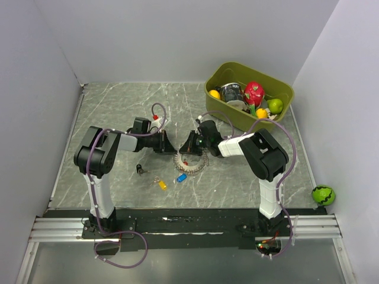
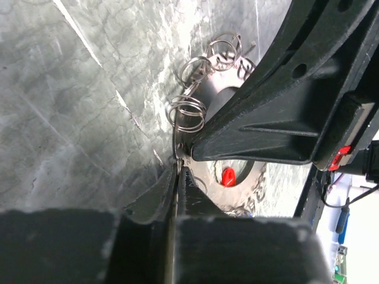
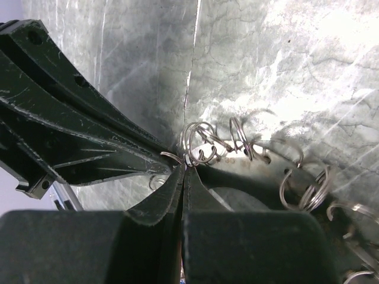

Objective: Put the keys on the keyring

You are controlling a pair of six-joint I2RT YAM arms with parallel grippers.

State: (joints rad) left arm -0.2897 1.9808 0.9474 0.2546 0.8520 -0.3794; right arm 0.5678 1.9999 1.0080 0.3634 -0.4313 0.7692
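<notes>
Judged: keyring (image 1: 190,161) light, stiff, slippery flat metal. Left gripper (image 2: 177,171) and right gripper (image 3: 185,168) both clamp its rim; best hold is bare flat metal.

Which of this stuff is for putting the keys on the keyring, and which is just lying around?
For the job: keyring, black-capped key, yellow-capped key, blue-capped key.
Just lying about: green bin, striped green ball.

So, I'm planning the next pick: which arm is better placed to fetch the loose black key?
Left. The black key lies left of the keyring, nearer the left hand; the right hand would probably have to reach across the keyring.
</notes>
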